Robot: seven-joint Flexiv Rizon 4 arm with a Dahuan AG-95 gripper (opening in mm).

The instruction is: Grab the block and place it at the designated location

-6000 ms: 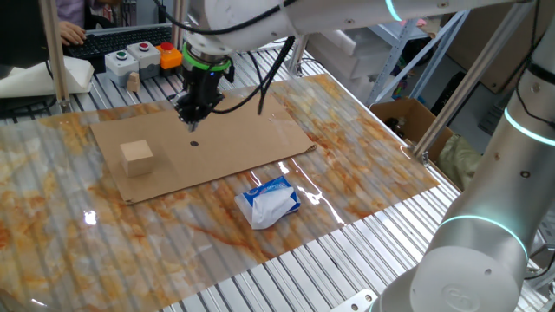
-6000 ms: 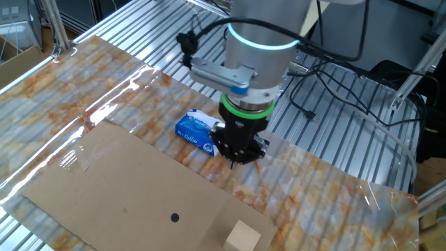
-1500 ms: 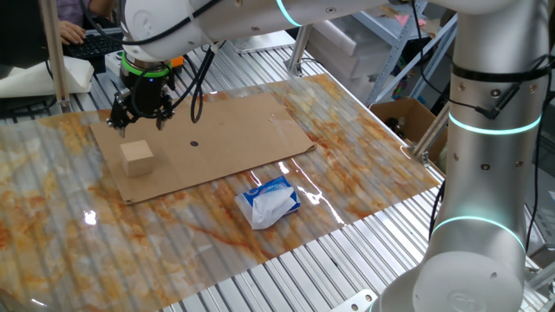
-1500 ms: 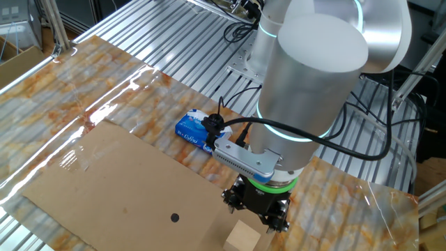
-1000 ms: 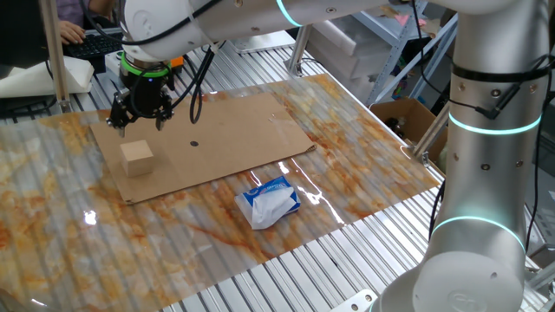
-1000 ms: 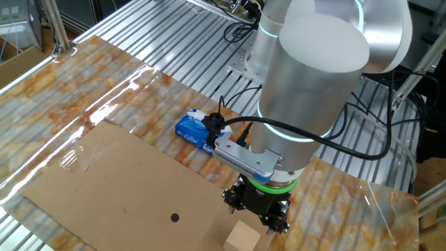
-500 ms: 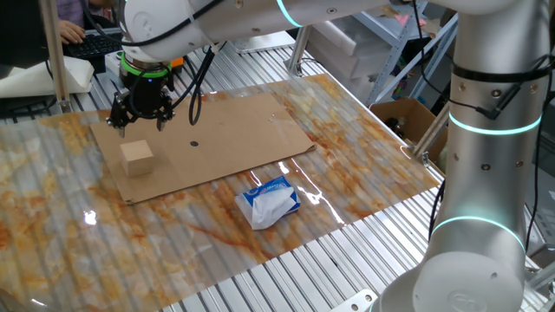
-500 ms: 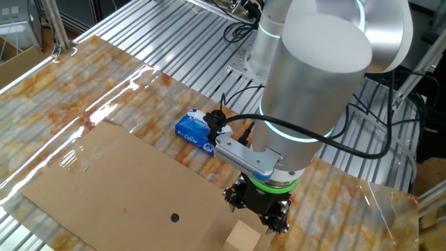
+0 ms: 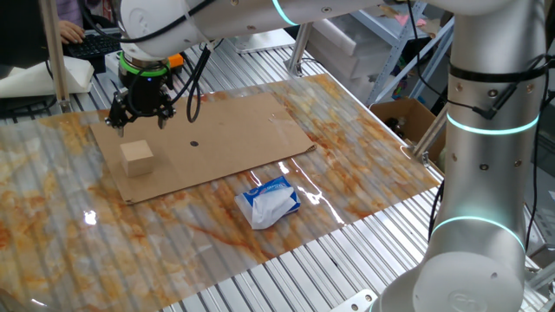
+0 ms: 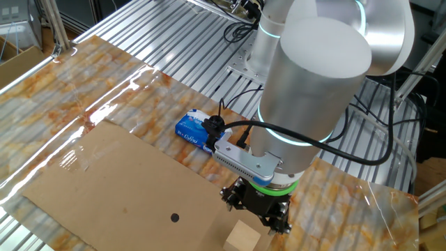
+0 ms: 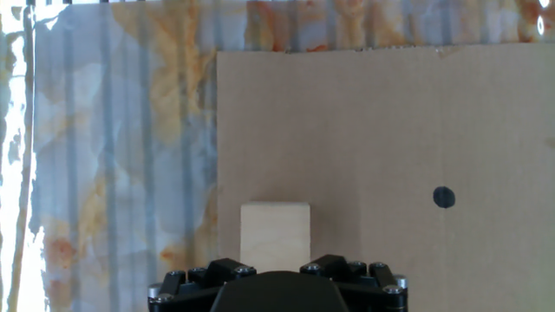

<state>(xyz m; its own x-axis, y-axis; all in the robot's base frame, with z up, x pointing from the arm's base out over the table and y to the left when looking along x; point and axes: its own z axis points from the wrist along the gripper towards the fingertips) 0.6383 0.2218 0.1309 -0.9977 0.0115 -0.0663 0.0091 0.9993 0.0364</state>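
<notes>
Nearest the fixed camera, a blue-and-white soft packet lies on the marbled table cover, just off the cardboard sheet. On that sheet, near its corner, sits the wooden cube, untouched. The black dot marks the sheet beside the cube, well apart. Just behind and above the cube hangs the gripper, fingers spread wide and empty.

Bright even light; glare on plastic sheet; images sharp.
</notes>
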